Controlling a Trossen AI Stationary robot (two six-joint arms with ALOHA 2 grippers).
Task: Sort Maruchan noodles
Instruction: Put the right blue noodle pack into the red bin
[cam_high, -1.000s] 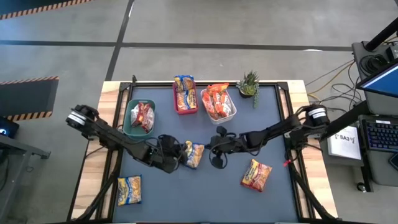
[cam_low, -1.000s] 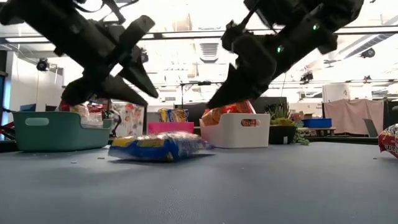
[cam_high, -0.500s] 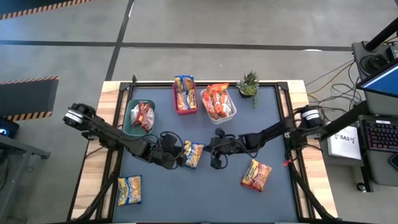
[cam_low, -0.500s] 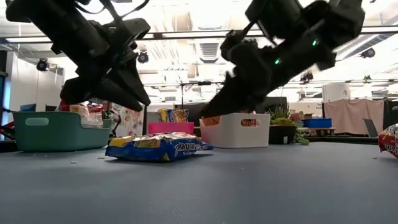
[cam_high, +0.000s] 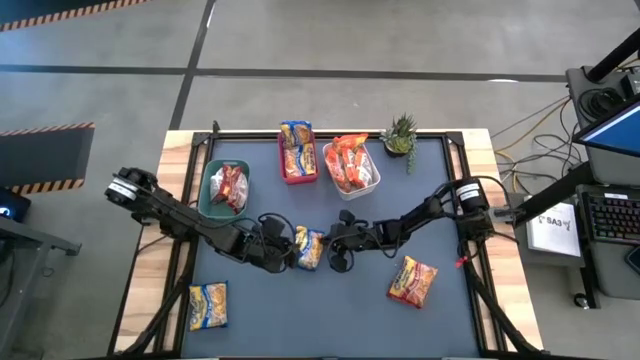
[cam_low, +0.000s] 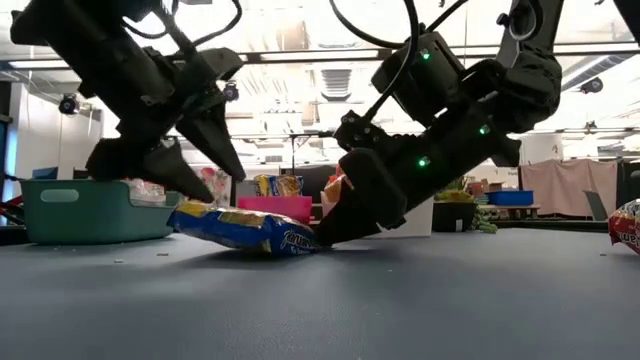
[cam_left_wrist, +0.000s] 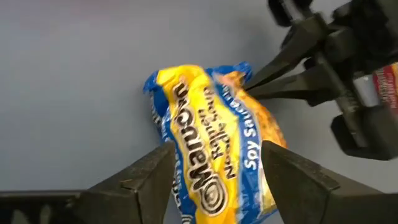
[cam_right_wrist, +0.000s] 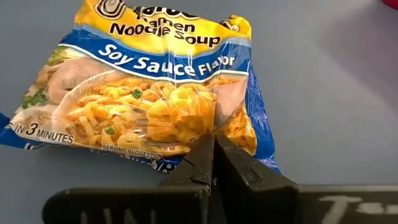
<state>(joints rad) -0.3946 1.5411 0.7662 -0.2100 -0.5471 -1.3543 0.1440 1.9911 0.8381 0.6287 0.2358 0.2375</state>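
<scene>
Mid-worktop (cam_high: 440, 170): yellow-and-blue soy sauce ramen packet (cam_high: 309, 247), straddled by left end effector (cam_high: 287, 251), fingers spread, not gripping. Right end effector (cam_high: 333, 250) clenched, tips pressed on packet's edge. Green bin (cam_high: 208, 190) with red packets; red bin (cam_high: 288, 174) with yellow-blue packets; white bin (cam_high: 372, 180) with orange packets.

I'm seeing the blue-topped table (cam_high: 440, 310) carrying three bins (cam_high: 224, 190), a plant (cam_high: 399, 133) and loose noodle packets (cam_high: 413, 280).
</scene>
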